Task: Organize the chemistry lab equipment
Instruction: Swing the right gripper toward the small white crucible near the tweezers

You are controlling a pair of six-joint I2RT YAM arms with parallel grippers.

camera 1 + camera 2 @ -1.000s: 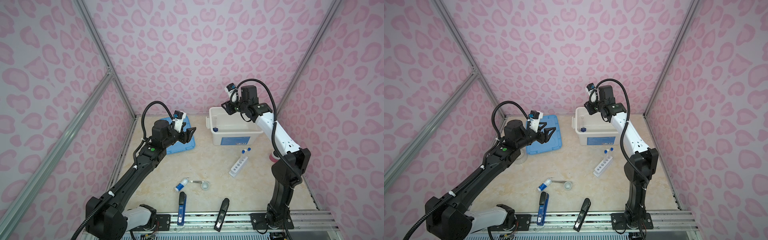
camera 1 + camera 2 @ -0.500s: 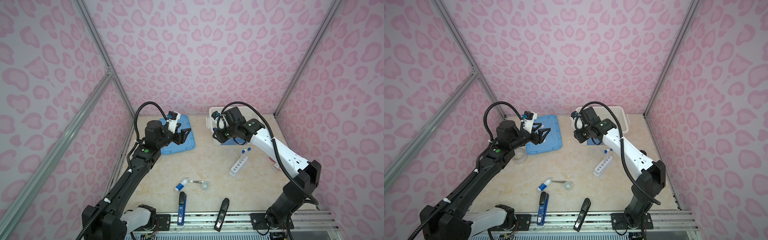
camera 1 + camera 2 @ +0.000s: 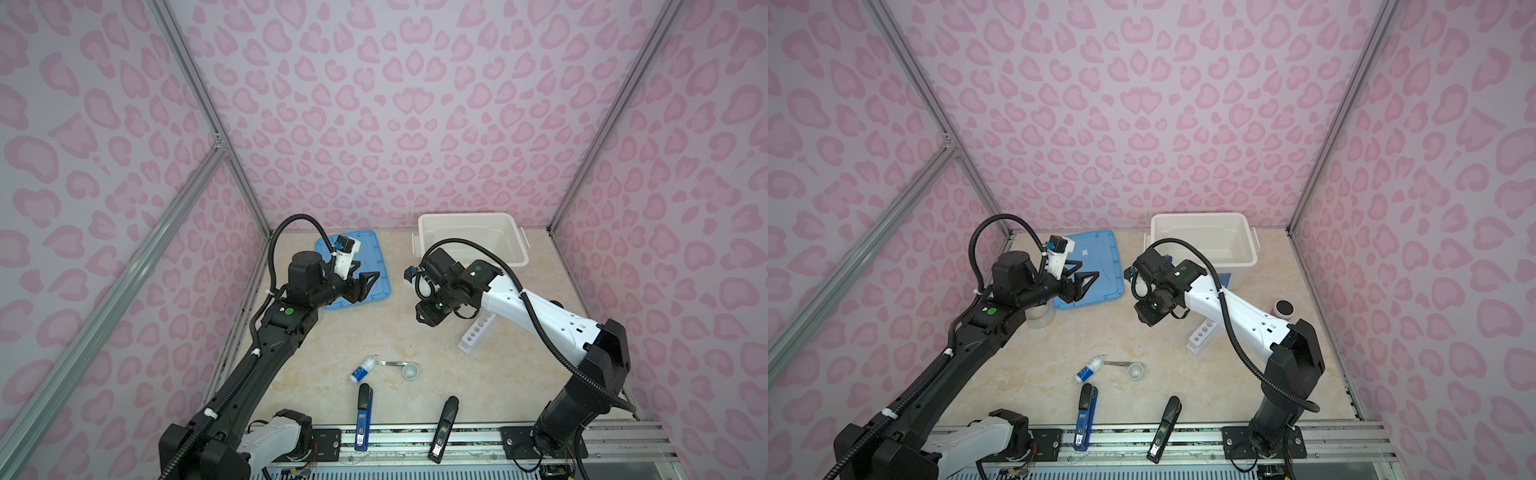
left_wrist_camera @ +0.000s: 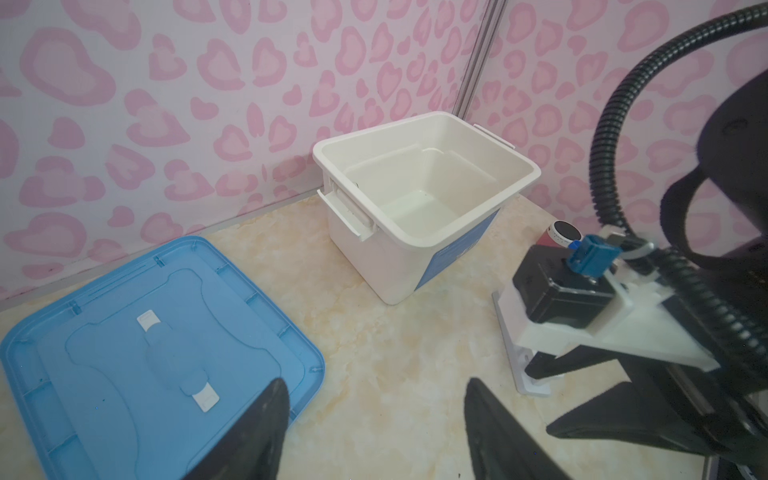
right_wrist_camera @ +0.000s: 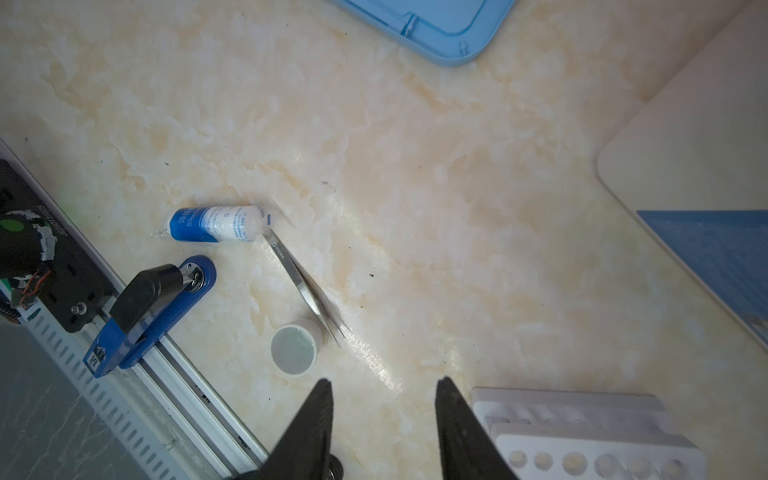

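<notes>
1. One white bin sits upright and open at the back of the table, right of centre
2. One blue lid lies flat just left of it
3. The left gripper hovers over the lid's near edge, jaws spread wide, nothing between them
4. The right gripper hangs above bare table between cup and rack, jaws apart and empty
5. One white holed rack stands right of centre, its long axis running from near-left to far-right in both top views, the far end hidden under the right arm
6. Two stapler-like tools, one blue and one black, lie at the front edge, pointing front to back
7. One white-and-blue bottle lies on its side at front centre, blue end near-left
8. One pair of metal tweezers lies flat, joined end at the bottle, tips by the cup
9. One tiny white cup stands mouth up
</notes>
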